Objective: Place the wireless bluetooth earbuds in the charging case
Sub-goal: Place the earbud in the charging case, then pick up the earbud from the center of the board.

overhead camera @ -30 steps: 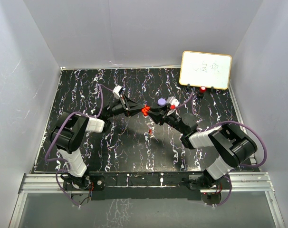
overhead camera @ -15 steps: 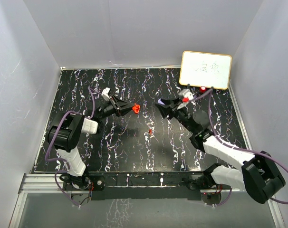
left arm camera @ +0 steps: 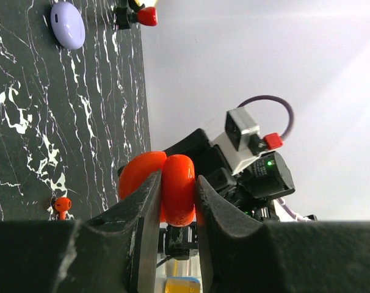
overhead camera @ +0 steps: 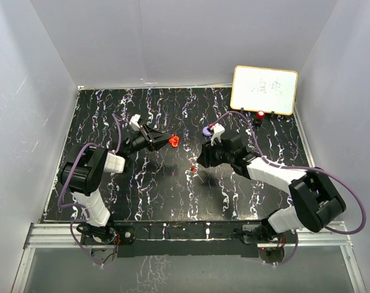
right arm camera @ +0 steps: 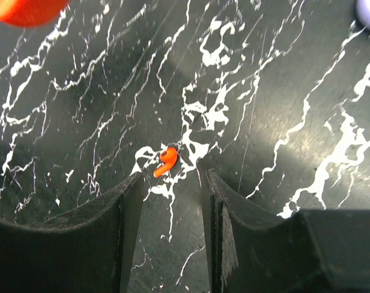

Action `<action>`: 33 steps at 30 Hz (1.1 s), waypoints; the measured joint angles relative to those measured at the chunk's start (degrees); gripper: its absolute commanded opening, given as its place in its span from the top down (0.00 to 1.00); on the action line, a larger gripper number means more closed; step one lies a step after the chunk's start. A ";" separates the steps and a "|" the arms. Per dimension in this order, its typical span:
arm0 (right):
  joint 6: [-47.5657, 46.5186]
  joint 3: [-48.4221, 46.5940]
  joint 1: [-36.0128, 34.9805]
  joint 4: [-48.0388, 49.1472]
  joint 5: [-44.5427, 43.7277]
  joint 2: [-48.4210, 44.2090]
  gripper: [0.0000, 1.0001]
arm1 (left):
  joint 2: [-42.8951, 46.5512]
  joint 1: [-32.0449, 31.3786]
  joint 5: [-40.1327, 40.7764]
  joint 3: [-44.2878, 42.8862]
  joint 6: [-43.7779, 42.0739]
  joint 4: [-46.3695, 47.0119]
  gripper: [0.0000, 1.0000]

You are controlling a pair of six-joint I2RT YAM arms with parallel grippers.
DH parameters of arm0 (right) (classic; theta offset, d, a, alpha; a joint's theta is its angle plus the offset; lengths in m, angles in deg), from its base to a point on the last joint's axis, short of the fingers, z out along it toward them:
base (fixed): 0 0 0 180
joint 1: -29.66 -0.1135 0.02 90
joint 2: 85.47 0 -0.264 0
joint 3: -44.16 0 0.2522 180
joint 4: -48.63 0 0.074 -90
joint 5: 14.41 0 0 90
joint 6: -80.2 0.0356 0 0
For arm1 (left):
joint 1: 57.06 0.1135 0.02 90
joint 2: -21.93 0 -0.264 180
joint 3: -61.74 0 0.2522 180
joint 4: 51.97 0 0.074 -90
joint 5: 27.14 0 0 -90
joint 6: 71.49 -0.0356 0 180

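My left gripper (overhead camera: 168, 141) is shut on the red charging case (overhead camera: 173, 141), which it holds above the table, left of centre. In the left wrist view the fingers clamp one half of the opened case (left arm camera: 176, 189). A tiny red earbud (overhead camera: 193, 168) lies on the black marble table (overhead camera: 142, 195). My right gripper (overhead camera: 201, 161) is open and empty, hovering over it. In the right wrist view the earbud (right arm camera: 166, 161) lies just ahead of the gap between the fingertips. The earbud also shows in the left wrist view (left arm camera: 61, 204). No lavender earbuds are in view.
A round purple case (overhead camera: 207, 130) lies behind the right wrist, also in the left wrist view (left arm camera: 68, 24). A white board (overhead camera: 264, 90) stands at the back right with a small red object (overhead camera: 260, 114) by its foot. White walls enclose the table.
The two grippers have separated from the centre. The left drew back left with the red case. The right swung to the back right, then came down over the red earbud.
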 measured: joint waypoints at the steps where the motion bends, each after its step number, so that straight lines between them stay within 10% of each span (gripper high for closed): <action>1: 0.07 0.00 -0.02 -0.55 0.35 0.50 0.60 | 0.17 0.17 0.00 0.04 -0.17 -0.20 1.00; 33: 0.98 -2.69 -4.90 1.55 2.21 13.64 0.59 | 3.78 5.33 -0.63 1.99 -1.70 -1.51 1.00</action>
